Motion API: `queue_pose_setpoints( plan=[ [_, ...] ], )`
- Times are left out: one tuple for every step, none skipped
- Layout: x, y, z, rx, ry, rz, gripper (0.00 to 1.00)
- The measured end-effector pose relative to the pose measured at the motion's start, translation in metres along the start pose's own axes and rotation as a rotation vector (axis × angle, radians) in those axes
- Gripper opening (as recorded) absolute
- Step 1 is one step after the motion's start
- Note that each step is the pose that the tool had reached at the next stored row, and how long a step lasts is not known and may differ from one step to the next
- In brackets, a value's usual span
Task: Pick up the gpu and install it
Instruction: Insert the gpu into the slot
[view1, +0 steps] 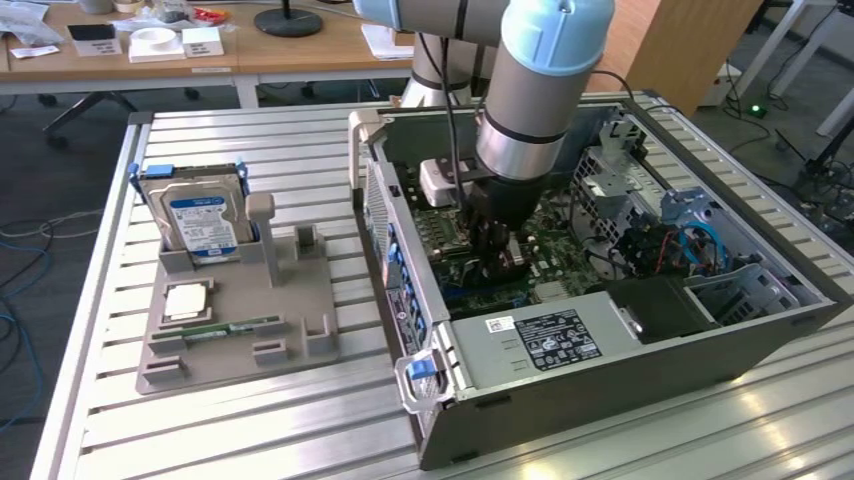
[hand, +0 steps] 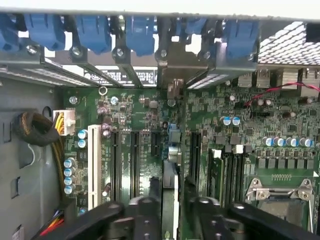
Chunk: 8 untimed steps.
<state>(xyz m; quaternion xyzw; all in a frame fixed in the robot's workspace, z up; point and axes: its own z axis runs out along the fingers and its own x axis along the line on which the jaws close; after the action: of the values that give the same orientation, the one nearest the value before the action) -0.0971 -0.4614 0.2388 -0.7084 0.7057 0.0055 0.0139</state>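
The gpu (hand: 170, 187) stands on edge in a slot of the green motherboard (hand: 250, 112), seen edge-on in the wrist view, with its silver bracket (hand: 175, 90) against the row of rear slots. My gripper (hand: 171, 200) straddles the card, and its black fingers (hand: 150, 200) stand slightly off either face, so it is open. In the exterior view the gripper (view1: 497, 262) reaches straight down into the open computer case (view1: 601, 345), hiding the card.
Blue slot clips (hand: 140, 30) line the case's rear wall. A CPU socket (hand: 280, 192) lies beside the memory slots. On the grey holder (view1: 240, 320) outside the case are a hard drive (view1: 200, 215), a chip (view1: 187, 300) and a memory stick (view1: 220, 328).
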Motion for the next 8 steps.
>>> queue_pose_setpoints(
  plan=[
    [0.0,-0.0002,-0.0002,-0.0002,0.0004,0.0,0.33],
    [0.0,-0.0003,-0.0002,-0.0002,0.0004,-0.001,0.39],
    [0.0,-0.0003,-0.0002,-0.0002,0.0003,-0.001,0.39],
    [0.0,-0.0003,-0.0002,-0.0002,0.0004,-0.001,0.45],
    [0.0,-0.0003,-0.0002,-0.0002,0.0004,-0.001,0.45],
    [0.0,-0.0003,-0.0002,-0.0003,0.0003,-0.001,0.45],
    [0.0,-0.0003,-0.0002,-0.0002,0.0004,-0.001,0.45],
    [0.0,-0.0003,-0.0002,-0.0003,0.0004,-0.001,0.45]
  ],
)
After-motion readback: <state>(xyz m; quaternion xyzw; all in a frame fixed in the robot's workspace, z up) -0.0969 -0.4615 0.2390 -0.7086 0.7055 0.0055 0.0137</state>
